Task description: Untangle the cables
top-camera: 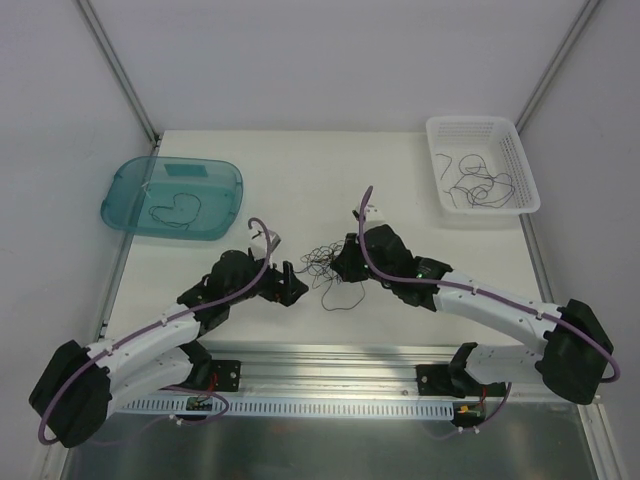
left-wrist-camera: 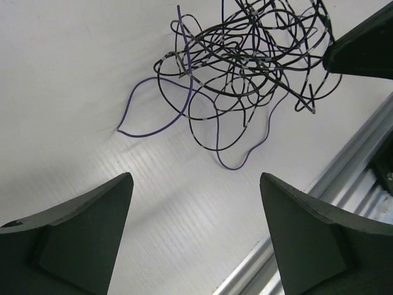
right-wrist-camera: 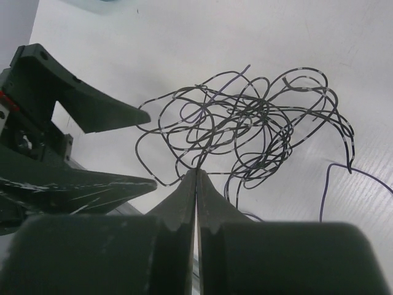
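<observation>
A tangle of thin dark cables hangs above the white table between my two arms. It fills the upper part of the left wrist view and the middle of the right wrist view. My right gripper is shut, with a strand of the tangle pinched at its tips; from above it sits at the tangle's right side. My left gripper is open with nothing between its fingers, just left of the tangle. A purple strand trails from the tangle toward it.
A teal tray at the back left holds one loose cable. A white basket at the back right holds more cables. An aluminium rail runs along the table's near edge.
</observation>
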Robot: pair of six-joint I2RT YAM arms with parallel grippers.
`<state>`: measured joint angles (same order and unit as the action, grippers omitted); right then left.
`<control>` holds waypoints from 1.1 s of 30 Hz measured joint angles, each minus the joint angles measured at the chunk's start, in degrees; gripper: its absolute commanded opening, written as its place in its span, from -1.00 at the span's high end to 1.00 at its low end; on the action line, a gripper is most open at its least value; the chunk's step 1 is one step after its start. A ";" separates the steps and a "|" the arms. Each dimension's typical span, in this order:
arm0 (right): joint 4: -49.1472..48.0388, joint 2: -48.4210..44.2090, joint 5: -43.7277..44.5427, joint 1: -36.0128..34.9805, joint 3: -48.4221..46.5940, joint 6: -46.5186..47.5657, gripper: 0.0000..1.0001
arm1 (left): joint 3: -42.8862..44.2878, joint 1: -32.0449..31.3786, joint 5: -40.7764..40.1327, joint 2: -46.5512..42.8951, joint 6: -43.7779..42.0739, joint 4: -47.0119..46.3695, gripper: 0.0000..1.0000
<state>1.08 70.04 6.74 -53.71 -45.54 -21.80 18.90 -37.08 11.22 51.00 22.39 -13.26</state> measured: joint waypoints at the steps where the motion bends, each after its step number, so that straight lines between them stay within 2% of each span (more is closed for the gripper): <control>1: 0.33 -0.02 -0.17 0.00 -0.31 0.02 0.99 | -0.22 -0.55 -0.61 1.03 -1.31 -1.42 -0.70; 8: 2.56 -0.85 -1.53 0.00 -1.84 0.00 0.99 | -0.66 -2.14 -4.28 10.43 -11.30 -13.27 -0.68; 12: 3.17 -2.19 -1.68 0.00 -2.14 0.00 0.99 | -0.35 -3.15 -5.86 15.96 -15.63 -17.09 -0.53; 16: 3.87 -3.45 -2.05 0.00 -2.47 0.00 0.99 | 0.94 -3.52 -6.29 20.37 -18.03 -19.17 -0.22; 19: 4.39 -4.22 -2.12 0.00 -2.86 -0.02 0.99 | 2.19 -3.52 -6.91 22.34 -19.04 -20.68 0.12; 22: 4.92 -5.22 -2.32 0.00 -3.02 -0.02 0.99 | 2.97 -3.89 -7.32 22.95 -19.43 -22.40 0.55; 23: 5.03 -5.53 -2.38 0.00 -3.02 -0.02 0.99 | 3.10 -3.93 -7.28 22.97 -19.61 -22.73 0.84; 25: 5.29 -6.05 -2.45 0.02 -3.02 0.00 0.99 | 3.30 -4.22 -7.21 22.95 -19.47 -23.52 1.00; 30: 6.67 -8.07 -1.16 1.51 -2.99 0.26 0.99 | 3.26 -4.26 -6.97 20.74 -17.27 -22.67 1.00; 33: 7.17 -9.60 -0.52 5.01 -2.58 0.72 0.99 | 3.23 -4.44 -6.82 14.29 -13.60 -16.85 1.00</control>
<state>8.25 60.45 6.22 -48.71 -48.12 -21.08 22.13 -41.52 4.40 65.30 8.80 -30.11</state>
